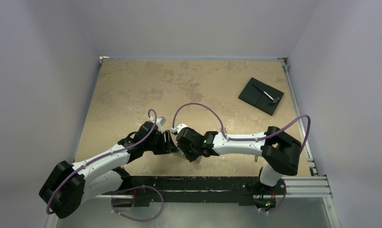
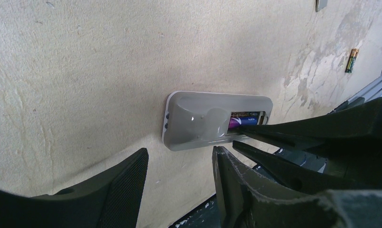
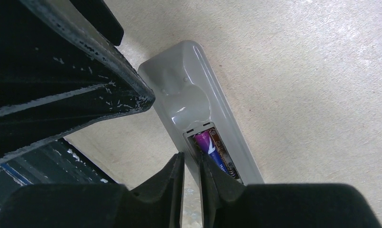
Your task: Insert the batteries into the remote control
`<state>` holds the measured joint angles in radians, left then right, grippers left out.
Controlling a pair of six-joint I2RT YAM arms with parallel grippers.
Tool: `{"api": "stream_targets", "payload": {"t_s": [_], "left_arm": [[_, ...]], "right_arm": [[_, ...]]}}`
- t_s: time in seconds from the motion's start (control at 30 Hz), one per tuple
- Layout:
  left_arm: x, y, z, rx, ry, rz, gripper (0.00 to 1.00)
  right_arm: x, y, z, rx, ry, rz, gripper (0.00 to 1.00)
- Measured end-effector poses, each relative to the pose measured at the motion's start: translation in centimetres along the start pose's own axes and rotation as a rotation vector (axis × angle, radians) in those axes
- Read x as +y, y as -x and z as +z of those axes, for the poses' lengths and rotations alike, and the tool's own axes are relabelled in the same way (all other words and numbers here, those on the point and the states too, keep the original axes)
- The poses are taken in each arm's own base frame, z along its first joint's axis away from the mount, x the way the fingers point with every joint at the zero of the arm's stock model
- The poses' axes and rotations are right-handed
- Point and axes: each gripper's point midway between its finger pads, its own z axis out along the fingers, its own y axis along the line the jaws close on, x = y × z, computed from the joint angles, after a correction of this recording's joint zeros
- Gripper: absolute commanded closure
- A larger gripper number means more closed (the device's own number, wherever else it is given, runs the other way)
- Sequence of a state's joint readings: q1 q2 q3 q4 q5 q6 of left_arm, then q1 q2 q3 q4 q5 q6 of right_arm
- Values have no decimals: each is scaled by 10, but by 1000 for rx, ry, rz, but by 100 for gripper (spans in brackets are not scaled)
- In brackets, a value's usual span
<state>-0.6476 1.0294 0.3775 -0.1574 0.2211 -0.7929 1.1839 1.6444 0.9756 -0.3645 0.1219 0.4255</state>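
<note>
Here the remote control (image 2: pixel 203 121) lies flat on the tan table (image 1: pixel 132 95), close to the near edge where the two arms meet. Its grey back faces up and its battery bay (image 3: pixel 225 151) stands uncovered. One battery (image 3: pixel 209 144) sits lengthwise inside that bay, its purple end pointing toward the rounded hump in the middle of the remote's back.

The right claw (image 3: pixel 192 159) reaches in over the bay end of the remote. Its two fingers stand almost together, with only a thin slit between them and nothing gripped in that slit. One fingertip rests at the edge of the bay, right beside the seated battery; whether it actually presses on the cell cannot be told.

The left claw (image 2: pixel 181 153) hangs just short of the remote's long side, its fingers about half open, holding nothing and not touching the remote.

A loose battery (image 2: pixel 352 60) lies on the table well apart from the remote, toward the right arm's side. Far off near the back right corner rests a black plate (image 1: pixel 253 92), with a narrow grey strip (image 1: pixel 265 91) lying on top of it.
</note>
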Motion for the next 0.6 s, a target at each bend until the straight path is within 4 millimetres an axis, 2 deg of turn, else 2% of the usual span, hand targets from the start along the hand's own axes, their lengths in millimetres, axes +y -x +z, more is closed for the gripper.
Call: {"api": "stream_targets", "payload": {"t_s": [0.3,0.43,0.6], "left_arm": [[3,-3,3,15,14,-4,48],[5,-5,5,25,19,-7,48],[4,-7,4,35,13,-8,48]], "right_arm": [[-6,0,-9,-1,-47,28,59],[-15,9,-26,-48,-85,50,54],[-24,25,-46,-128,-124,74,57]]}}
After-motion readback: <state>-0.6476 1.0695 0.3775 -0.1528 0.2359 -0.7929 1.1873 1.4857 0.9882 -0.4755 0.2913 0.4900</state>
